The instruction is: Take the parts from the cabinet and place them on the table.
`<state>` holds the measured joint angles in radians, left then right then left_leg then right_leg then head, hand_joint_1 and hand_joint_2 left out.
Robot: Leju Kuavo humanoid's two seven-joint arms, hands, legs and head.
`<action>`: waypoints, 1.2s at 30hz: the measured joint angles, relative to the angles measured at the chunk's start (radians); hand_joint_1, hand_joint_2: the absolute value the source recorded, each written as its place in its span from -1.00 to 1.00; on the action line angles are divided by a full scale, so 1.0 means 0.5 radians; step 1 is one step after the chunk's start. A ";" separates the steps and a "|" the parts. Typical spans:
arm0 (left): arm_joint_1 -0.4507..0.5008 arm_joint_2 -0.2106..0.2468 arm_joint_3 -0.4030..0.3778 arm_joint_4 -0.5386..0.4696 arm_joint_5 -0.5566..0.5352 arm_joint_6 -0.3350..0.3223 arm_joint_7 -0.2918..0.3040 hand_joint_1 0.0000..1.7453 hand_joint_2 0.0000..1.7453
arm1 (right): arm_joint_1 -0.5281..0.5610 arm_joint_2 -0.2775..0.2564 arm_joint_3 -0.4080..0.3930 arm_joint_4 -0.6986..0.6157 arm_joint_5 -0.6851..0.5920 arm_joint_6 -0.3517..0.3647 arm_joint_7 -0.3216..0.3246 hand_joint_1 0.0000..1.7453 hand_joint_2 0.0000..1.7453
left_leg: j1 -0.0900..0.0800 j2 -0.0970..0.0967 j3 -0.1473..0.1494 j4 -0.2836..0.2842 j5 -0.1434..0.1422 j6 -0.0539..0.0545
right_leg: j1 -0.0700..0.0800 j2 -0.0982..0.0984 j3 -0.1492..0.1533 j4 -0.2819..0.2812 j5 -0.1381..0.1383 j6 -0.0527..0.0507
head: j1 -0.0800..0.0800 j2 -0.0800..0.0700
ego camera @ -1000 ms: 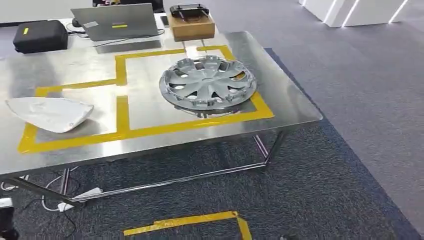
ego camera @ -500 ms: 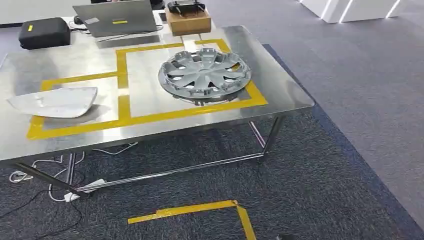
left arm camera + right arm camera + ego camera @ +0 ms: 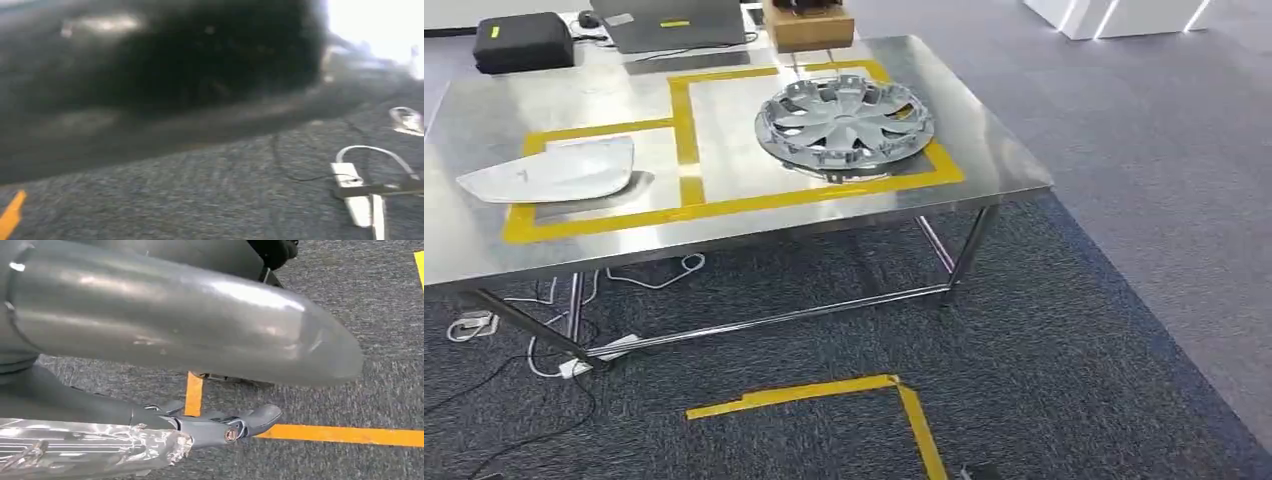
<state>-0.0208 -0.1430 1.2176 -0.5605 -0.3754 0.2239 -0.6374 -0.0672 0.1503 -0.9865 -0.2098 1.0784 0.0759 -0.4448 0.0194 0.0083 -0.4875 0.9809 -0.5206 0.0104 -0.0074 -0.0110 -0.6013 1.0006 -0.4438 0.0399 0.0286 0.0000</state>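
A silver hubcap lies in the right yellow-taped square of the steel table. A pale curved shell part lies in the left taped square. My right hand hangs over the carpet with its thick grey thumb and a darker finger stretched out and apart, holding nothing. A crinkled foil-like strip runs along beside that finger. The left wrist view is blurred, with carpet and a white power strip.
At the table's far edge stand a laptop, a black case and a wooden box. Cables and a power strip lie under the table. A yellow tape corner marks the carpet. White blocks stand at the back right.
The whole picture has shifted: the table now sits higher and a little farther off, so the camera moved. The hubcap and the shell part keep their places on the table.
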 joint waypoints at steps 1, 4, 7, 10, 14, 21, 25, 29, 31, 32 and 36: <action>-0.009 0.002 0.005 0.024 0.000 0.001 0.000 -1.00 -1.00 | -0.001 0.000 0.001 0.000 -0.001 0.001 0.000 -1.00 -1.00 | -0.004 0.001 -0.020 0.000 0.016 0.021 | -0.002 0.005 -0.034 0.057 -0.095 0.008 | 0.008 0.000; -0.021 0.012 0.024 0.084 -0.002 0.002 0.000 -1.00 -1.00 | -0.004 0.000 0.002 0.002 0.000 0.001 0.000 -1.00 -1.00 | -0.025 0.000 -0.104 0.004 0.082 0.048 | -0.003 0.014 -0.167 0.518 -0.406 0.018 | 0.015 0.000; -0.023 0.021 0.032 0.121 -0.002 0.002 0.000 -1.00 -1.00 | -0.002 0.000 0.002 0.002 0.000 0.001 0.000 -1.00 -1.00 | -0.059 -0.002 -0.186 0.006 0.144 0.059 | 0.005 0.015 -0.077 0.554 -0.290 -0.014 | 0.015 0.001; -0.033 0.012 0.033 0.150 -0.002 0.002 0.000 -1.00 -1.00 | -0.010 -0.006 0.002 -0.001 0.000 0.000 0.000 -1.00 -1.00 | -0.073 -0.018 -0.237 0.007 0.199 0.059 | 0.056 0.054 0.299 0.020 -0.205 -0.121 | 0.008 0.000; -0.037 0.026 0.034 0.167 -0.003 0.003 0.000 -1.00 -1.00 | -0.011 -0.005 0.003 0.002 0.001 -0.001 -0.002 -1.00 -1.00 | -0.062 -0.026 -0.262 -0.016 0.282 0.024 | 0.075 0.044 0.356 -0.156 -0.204 -0.124 | 0.017 0.000; -0.040 0.042 0.043 0.212 -0.029 0.043 0.038 -1.00 -1.00 | -0.006 0.006 0.003 0.007 0.006 0.001 0.000 -1.00 -1.00 | -0.011 -0.030 -0.397 0.614 -0.150 -0.088 | 0.024 -0.048 0.169 -0.140 -0.039 -0.119 | -0.007 0.001; -0.049 0.012 0.040 0.319 -0.147 0.162 0.160 -1.00 -1.00 | -0.012 0.017 0.004 0.007 0.021 -0.001 0.018 -1.00 -1.00 | 0.049 0.088 -0.039 0.174 0.031 -0.179 | -0.008 -0.115 0.016 -0.004 -0.020 -0.068 | -0.014 0.001; -0.067 -0.036 0.019 0.403 -0.263 0.190 0.235 -1.00 -1.00 | -0.010 0.027 0.005 0.007 0.027 -0.005 0.033 -1.00 -1.00 | 0.011 0.090 -0.022 0.071 -0.037 -0.076 | -0.006 -0.195 -0.014 0.035 0.017 -0.016 | -0.017 0.001; -0.061 -0.054 0.005 0.445 -0.314 0.180 0.280 -1.00 -1.00 | -0.012 0.034 0.005 0.009 0.029 -0.005 0.044 -1.00 -1.00 | 0.011 0.066 -0.073 0.063 -0.002 -0.017 | -0.025 -0.136 -0.038 0.060 -0.042 0.015 | -0.021 0.001; -0.062 -0.058 -0.013 0.456 -0.356 0.125 0.309 -1.00 -1.00 | -0.009 0.035 0.005 0.009 0.027 -0.006 0.045 -1.00 -1.00 | 0.009 0.048 -0.097 0.063 0.016 0.004 | -0.024 -0.060 -0.073 0.131 -0.150 0.020 | -0.016 0.000; -0.059 -0.102 -0.128 0.519 -0.529 -0.073 0.423 -1.00 -1.00 | -0.003 0.045 0.004 0.009 0.012 -0.012 0.056 -1.00 -1.00 | -0.021 -0.043 -0.213 0.066 0.113 0.036 | -0.013 0.016 -0.187 0.647 -0.408 0.001 | -0.002 0.001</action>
<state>-0.0505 -0.1942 1.1535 -0.3010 -0.6398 0.1873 -0.4261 -0.0686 0.1728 -0.9846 -0.2052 1.0845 0.0698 -0.4166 0.0088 -0.0132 -0.5943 1.0140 -0.4643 0.0284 -0.0139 -0.0030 -0.6949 1.3239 -0.6480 0.0403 0.0275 0.0004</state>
